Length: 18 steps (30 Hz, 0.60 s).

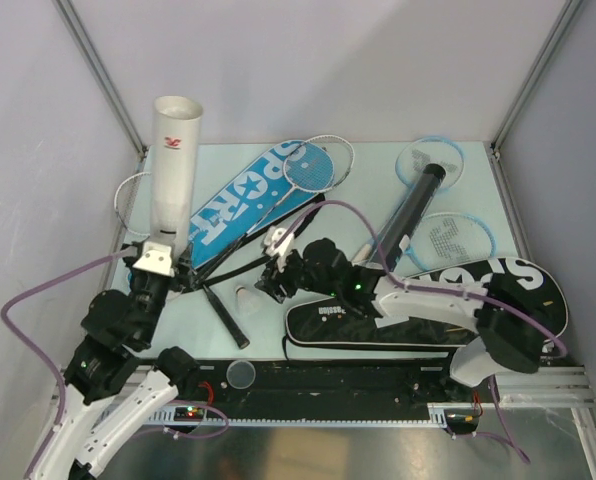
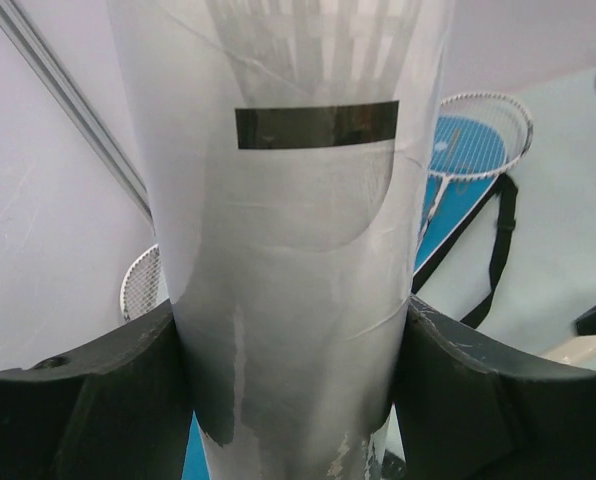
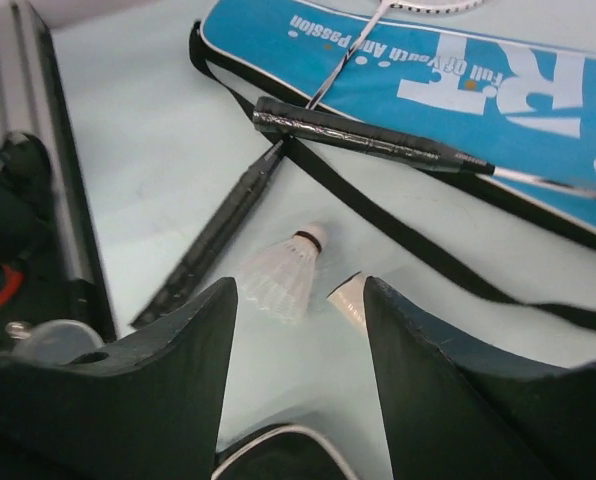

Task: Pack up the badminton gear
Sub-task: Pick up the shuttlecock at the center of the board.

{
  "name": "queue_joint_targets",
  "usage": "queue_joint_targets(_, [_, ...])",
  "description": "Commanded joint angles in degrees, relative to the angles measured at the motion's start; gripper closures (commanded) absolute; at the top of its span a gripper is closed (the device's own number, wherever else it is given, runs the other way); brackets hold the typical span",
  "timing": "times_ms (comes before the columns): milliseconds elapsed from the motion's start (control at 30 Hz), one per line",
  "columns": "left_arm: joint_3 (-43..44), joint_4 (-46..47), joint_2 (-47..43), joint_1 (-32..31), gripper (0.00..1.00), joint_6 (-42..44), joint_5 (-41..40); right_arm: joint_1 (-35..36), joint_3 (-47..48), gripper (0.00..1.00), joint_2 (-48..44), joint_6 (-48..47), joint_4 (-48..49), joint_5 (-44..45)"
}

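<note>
— What does the left gripper (image 1: 161, 258) have?
— Its jaws clamp the base of the long white tube (image 1: 175, 165), which stands upright with its mouth up.
— And the right gripper (image 3: 300, 288)?
— Jaws apart and empty, over the small white feather shuttlecock (image 3: 283, 275) lying on the pale blue table (image 3: 148, 150).

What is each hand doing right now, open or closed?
Left hand: closed on the white tube.
Right hand: open, holding nothing; a shuttlecock lies on the table just ahead of it.
</note>
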Motion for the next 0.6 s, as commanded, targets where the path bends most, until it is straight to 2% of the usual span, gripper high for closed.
queue_joint_targets(0, [1.84, 4.34, -3.94, 0.42, 0.44, -3.47, 2.69, 0.49, 0.82, 0.42, 5.8, -17.91, 13.38, -1.75])
queue_joint_targets(233, [0.09, 3.1, -7.29, 0.42, 0.44, -4.3, 5.1, 3.26, 1.33, 0.41, 15.64, -29.95, 16.79, -5.11])
queue_joint_targets(433, [-0.44, 1.83, -8.36, 0.47, 0.45, -5.06, 8.9, 5.07, 1.8, 0.42, 21.29, -33.45, 19.64, -6.56])
queue_joint_targets(567, [-0.81, 1.01, -9.23, 0.43, 0.46, -5.78, 10.81, 6.1, 3.44, 0.42, 24.57, -36.24, 19.69, -3.29])
